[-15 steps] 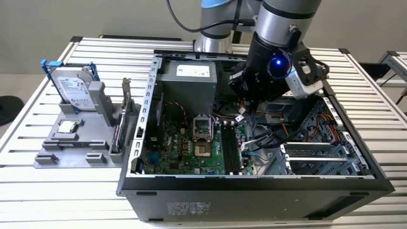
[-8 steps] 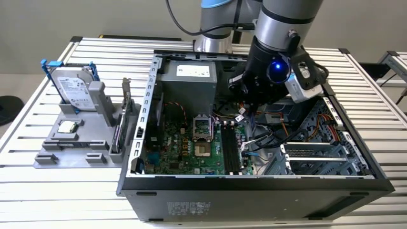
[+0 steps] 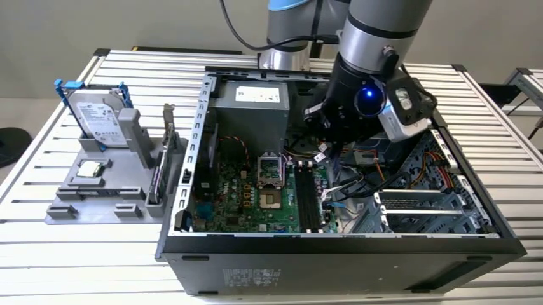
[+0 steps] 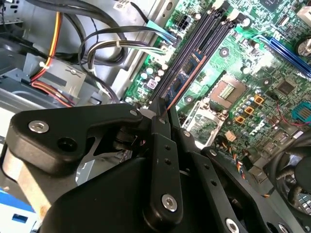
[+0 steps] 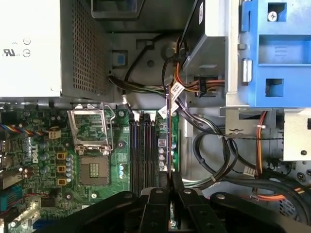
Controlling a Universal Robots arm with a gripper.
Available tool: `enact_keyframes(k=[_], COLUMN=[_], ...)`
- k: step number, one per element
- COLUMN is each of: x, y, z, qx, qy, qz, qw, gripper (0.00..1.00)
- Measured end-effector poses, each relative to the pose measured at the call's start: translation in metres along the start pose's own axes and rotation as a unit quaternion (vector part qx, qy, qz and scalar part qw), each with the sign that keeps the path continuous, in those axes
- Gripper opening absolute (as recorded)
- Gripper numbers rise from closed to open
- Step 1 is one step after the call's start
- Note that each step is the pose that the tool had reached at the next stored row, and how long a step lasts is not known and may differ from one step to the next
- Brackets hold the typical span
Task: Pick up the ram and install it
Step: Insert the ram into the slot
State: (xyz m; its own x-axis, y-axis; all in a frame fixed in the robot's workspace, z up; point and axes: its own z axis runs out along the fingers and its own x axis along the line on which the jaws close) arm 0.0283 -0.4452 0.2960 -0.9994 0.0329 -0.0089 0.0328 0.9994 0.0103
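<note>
Second wrist view: the ram point(image 4: 186, 74) is pinched in the gripper point(image 4: 159, 106), claw clenched tight on one end, hanging right over the black memory slots point(image 4: 216, 26) on the green motherboard point(image 4: 265, 65). Can't tell if it's touching a slot. All inside the open PC case point(image 3: 339, 254).
</note>
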Motion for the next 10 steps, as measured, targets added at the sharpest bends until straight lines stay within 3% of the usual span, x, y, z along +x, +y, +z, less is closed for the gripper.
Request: enact_keyframes(k=[10], x=[0.0024], y=[-0.0025], z=[0.0084], qx=[-0.0001], qy=[0.0008], qz=[0.003], qw=[1.0000], gripper=[0.00])
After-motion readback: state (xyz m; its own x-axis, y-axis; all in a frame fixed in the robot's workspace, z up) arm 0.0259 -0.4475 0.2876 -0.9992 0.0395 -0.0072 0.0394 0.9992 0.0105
